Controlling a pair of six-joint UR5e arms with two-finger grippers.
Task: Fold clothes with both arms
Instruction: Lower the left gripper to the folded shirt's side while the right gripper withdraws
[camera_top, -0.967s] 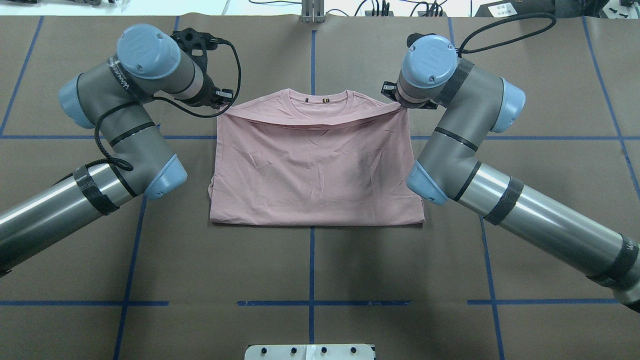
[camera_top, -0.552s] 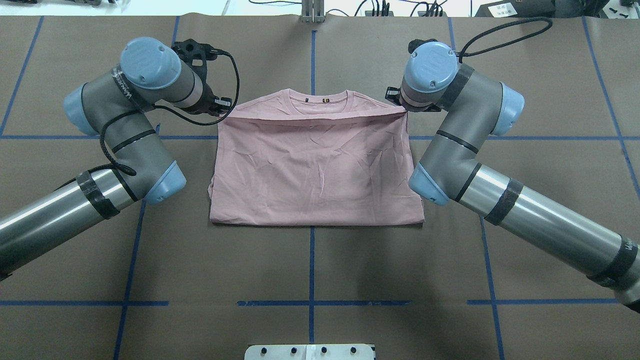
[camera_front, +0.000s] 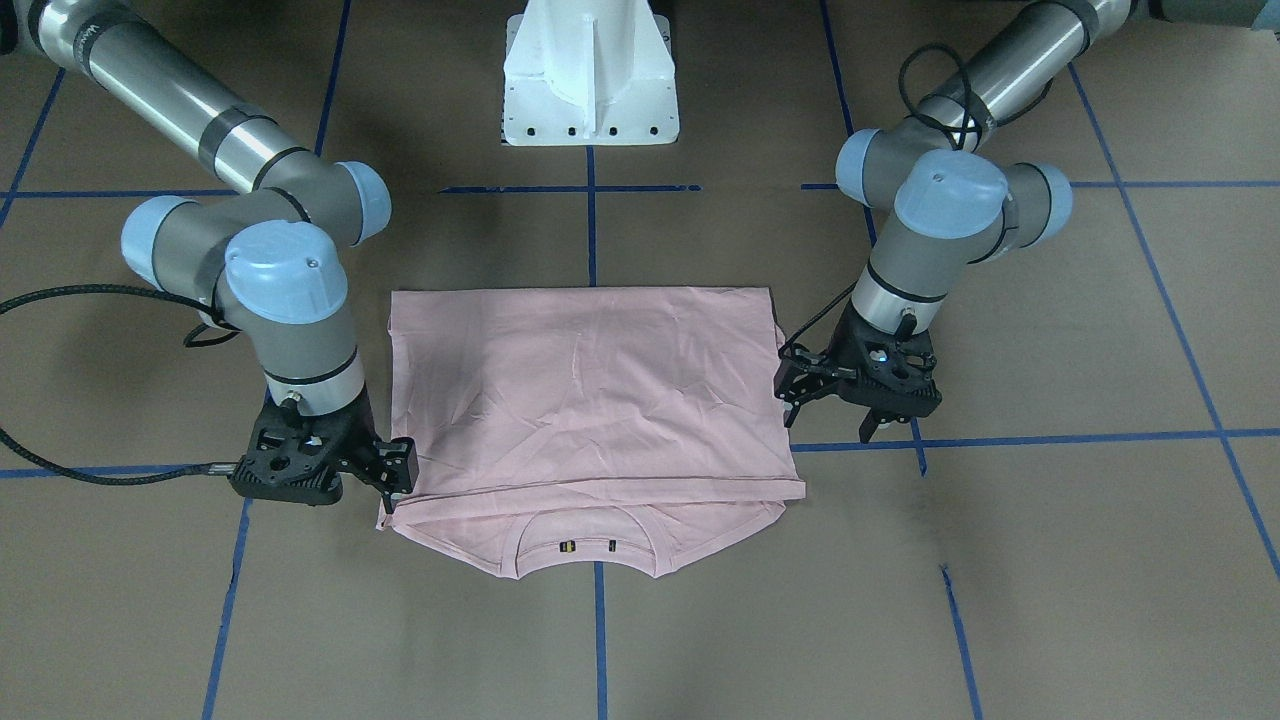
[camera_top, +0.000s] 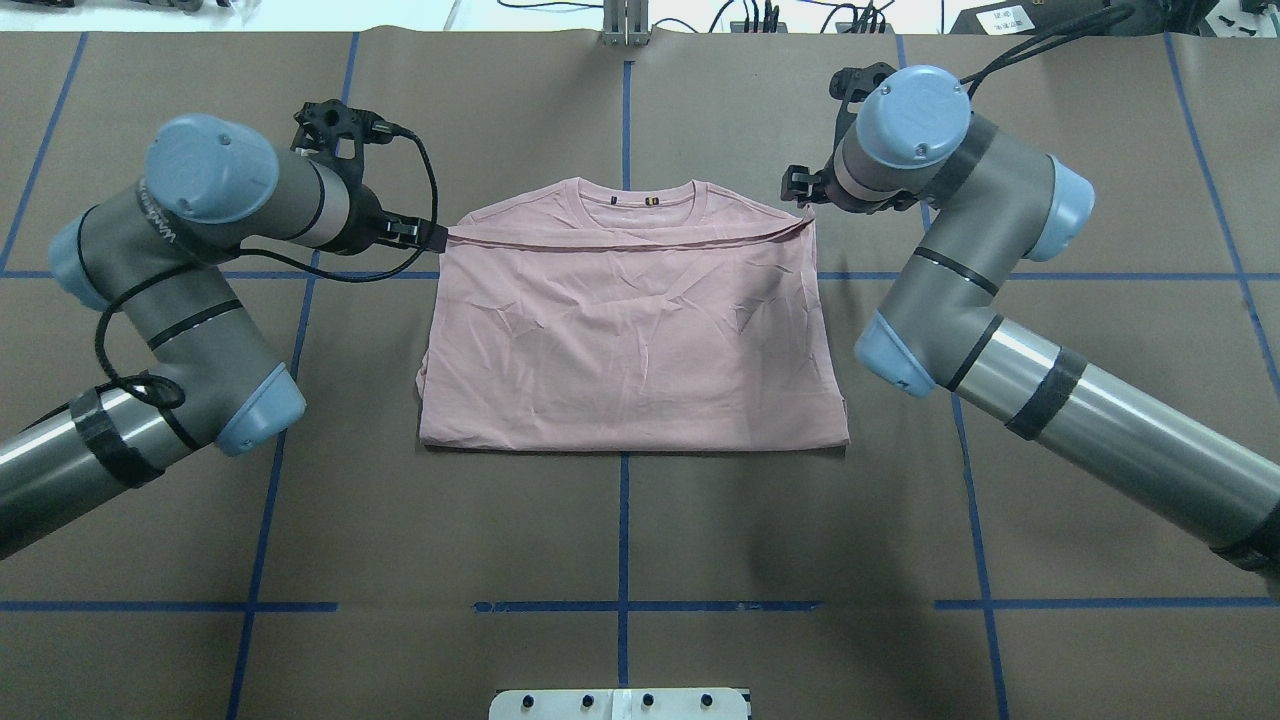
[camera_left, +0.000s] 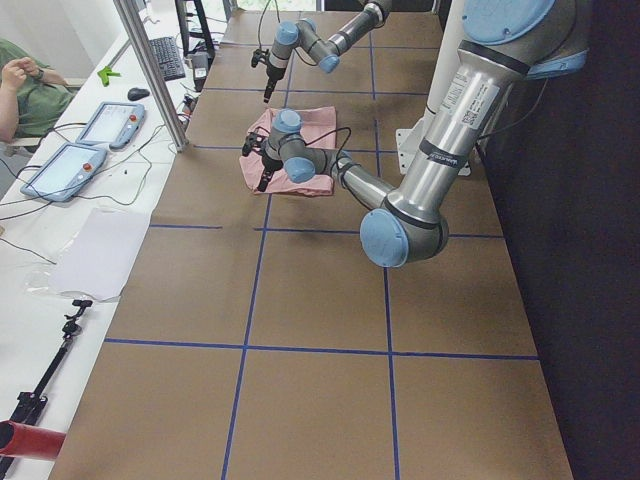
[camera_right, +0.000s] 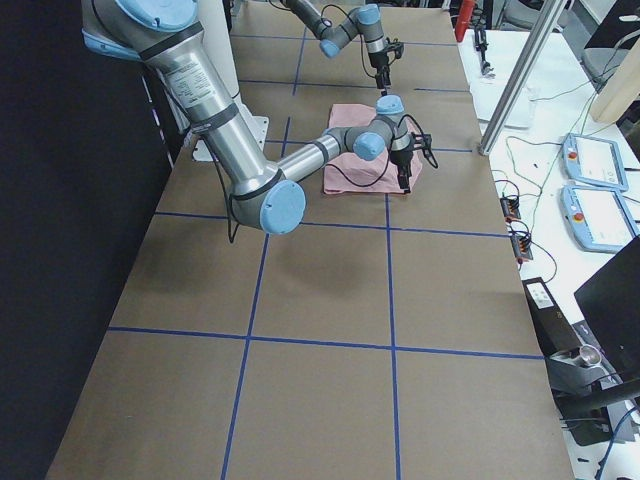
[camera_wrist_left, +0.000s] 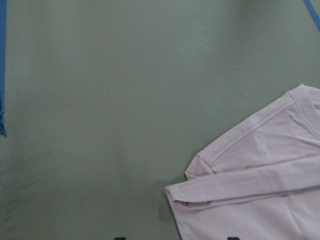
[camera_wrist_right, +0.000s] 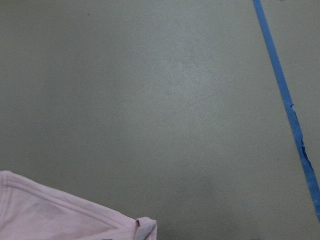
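The pale pink T-shirt (camera_top: 630, 340) lies flat mid-table, folded in half, plain side up. Its doubled edge sits just short of the collar (camera_top: 630, 200) on the far side. My left gripper (camera_top: 430, 235) is at the fold's far-left corner, open and off the cloth, as the front view (camera_front: 828, 412) shows. In the left wrist view the shirt corner (camera_wrist_left: 210, 190) lies free beyond the spread jaws. My right gripper (camera_top: 803, 188) hangs by the far-right corner, open; in the right wrist view that corner (camera_wrist_right: 142, 227) rests loose on the table.
The brown table cover carries a blue tape grid (camera_top: 624, 520). The white pedestal base (camera_front: 590, 90) stands at the robot's side of the table. At the far edge, cables (camera_top: 760, 12) lie on a white bench. A seated person (camera_left: 20, 90) and pendants (camera_left: 60, 170) are beyond it.
Both grippers have let go of the folded-over edge, which now lies flat. The left arm has swung outward to the left, the right arm slightly outward.
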